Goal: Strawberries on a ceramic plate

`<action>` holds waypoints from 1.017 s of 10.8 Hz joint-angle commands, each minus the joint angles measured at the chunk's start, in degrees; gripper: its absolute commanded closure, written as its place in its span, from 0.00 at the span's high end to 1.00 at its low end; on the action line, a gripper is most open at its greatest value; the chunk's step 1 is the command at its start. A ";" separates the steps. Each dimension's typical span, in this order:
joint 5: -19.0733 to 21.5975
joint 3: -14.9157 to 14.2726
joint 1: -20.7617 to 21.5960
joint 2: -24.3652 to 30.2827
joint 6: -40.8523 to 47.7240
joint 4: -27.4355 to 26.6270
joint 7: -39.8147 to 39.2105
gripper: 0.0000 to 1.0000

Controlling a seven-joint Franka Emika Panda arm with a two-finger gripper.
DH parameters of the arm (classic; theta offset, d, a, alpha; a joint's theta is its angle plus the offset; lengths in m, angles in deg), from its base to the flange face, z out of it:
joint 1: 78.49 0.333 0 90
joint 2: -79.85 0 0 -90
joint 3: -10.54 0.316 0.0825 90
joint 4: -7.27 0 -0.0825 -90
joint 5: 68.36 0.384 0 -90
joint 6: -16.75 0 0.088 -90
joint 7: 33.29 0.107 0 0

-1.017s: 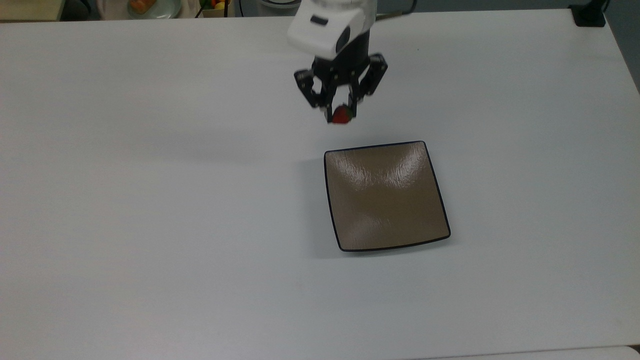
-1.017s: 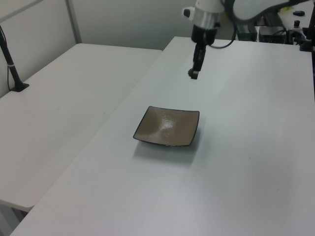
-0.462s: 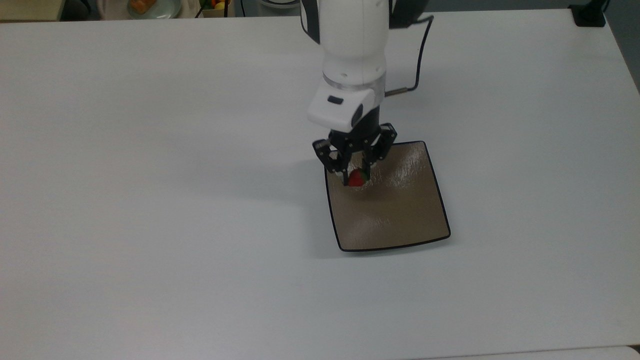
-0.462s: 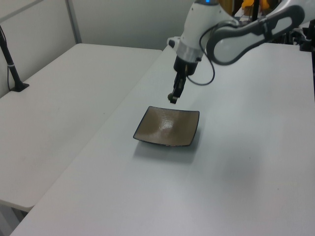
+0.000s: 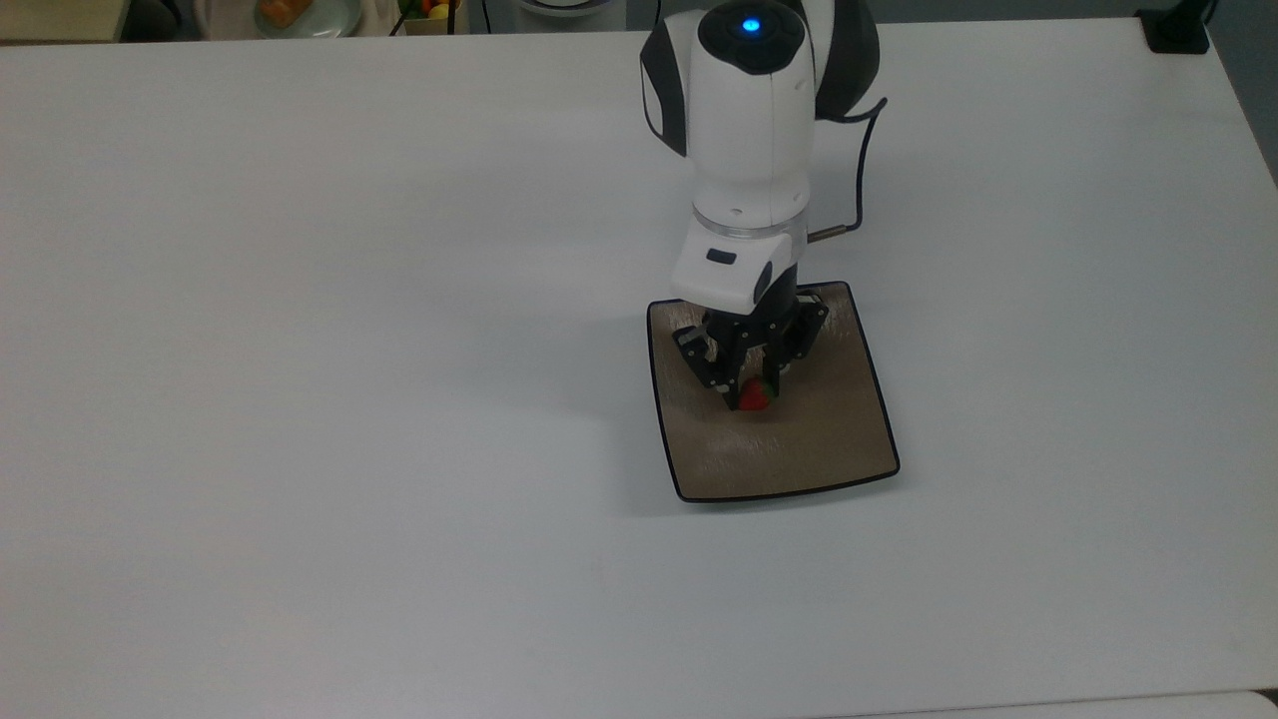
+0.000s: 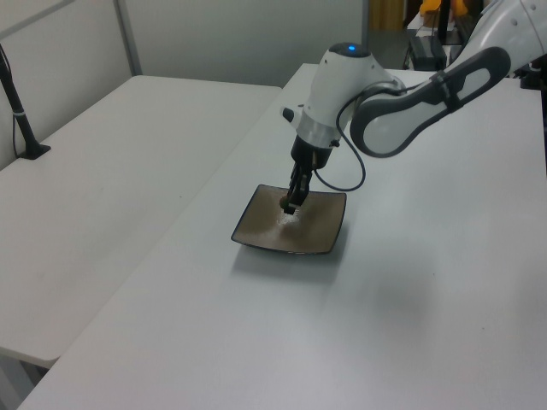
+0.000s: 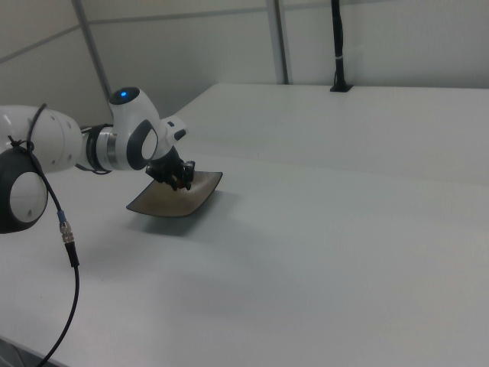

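Observation:
A square brown ceramic plate [image 5: 819, 449] [image 6: 320, 224] [image 7: 164, 205] lies on the white table. My gripper [image 5: 755, 394] [image 6: 289, 205] [image 7: 182, 182] hangs low over the plate's middle, shut on the small red strawberry [image 5: 755, 396]. The berry sits between the black fingers [image 5: 732, 384], just above or touching the plate's surface; I cannot tell which. The white arm [image 5: 744, 150] reaches in from the top view's upper edge.
A black cable [image 5: 859, 180] trails from the arm's wrist. A second white table [image 6: 102, 171] stands alongside on the left view's left. A round pale dish [image 5: 300, 15] with orange food sits beyond the table at the top view's upper left. A black post [image 5: 1178, 30] is clamped at the far corner.
My gripper has carried the strawberry from beyond the plate's far edge to over its middle and has come down lower.

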 commanded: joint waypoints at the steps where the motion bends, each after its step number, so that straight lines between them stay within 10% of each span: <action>1: 1.16 -0.43 1.02 -1.26 -4.42 -0.81 -0.44 0.25; 5: 0.90 -0.34 1.29 -1.27 -4.42 -1.25 -0.53 1.00; 11: 0.37 -0.60 0.59 6.88 7.75 -0.90 -0.53 1.00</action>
